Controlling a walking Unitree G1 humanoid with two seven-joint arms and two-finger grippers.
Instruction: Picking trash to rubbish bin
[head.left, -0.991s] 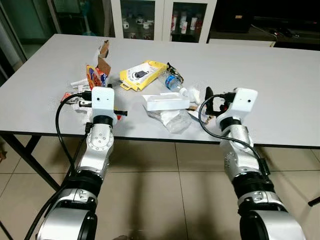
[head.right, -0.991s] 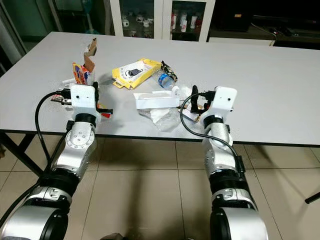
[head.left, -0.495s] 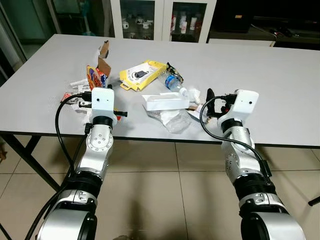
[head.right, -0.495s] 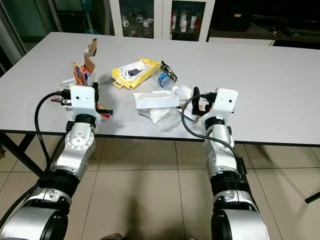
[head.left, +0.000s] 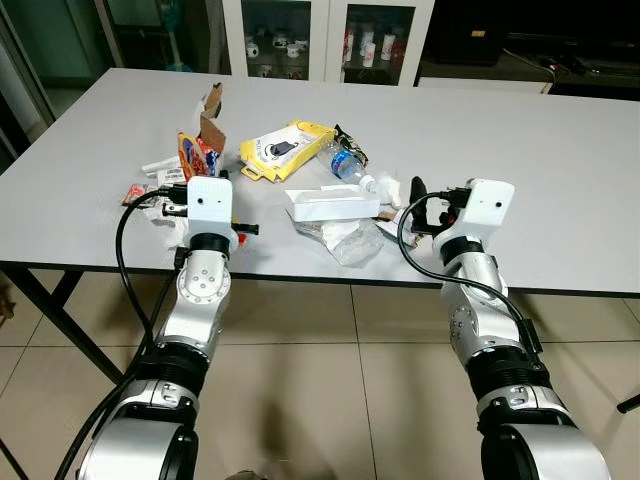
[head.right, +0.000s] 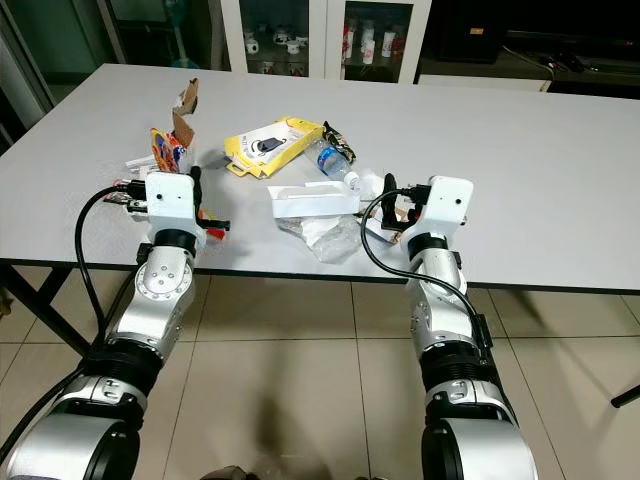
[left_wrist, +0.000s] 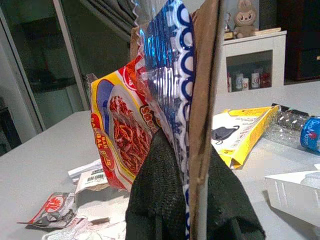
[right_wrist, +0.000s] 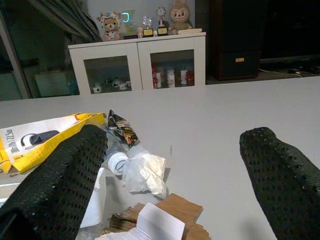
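Now left gripper (left_wrist: 192, 210) has jaws clamped on cardboard (left_wrist: 204, 100) & snack wrapper (left_wrist: 125, 135); lift w/o snagging. Right gripper (right_wrist: 170, 170), jaws wide, beside white tray (head.left: 333, 204) on counter (head.left: 560, 150).

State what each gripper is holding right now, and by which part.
The left gripper is shut on the lower edge of a brown cardboard piece standing upright, beside the snack wrapper. The right gripper is open, holding nothing.
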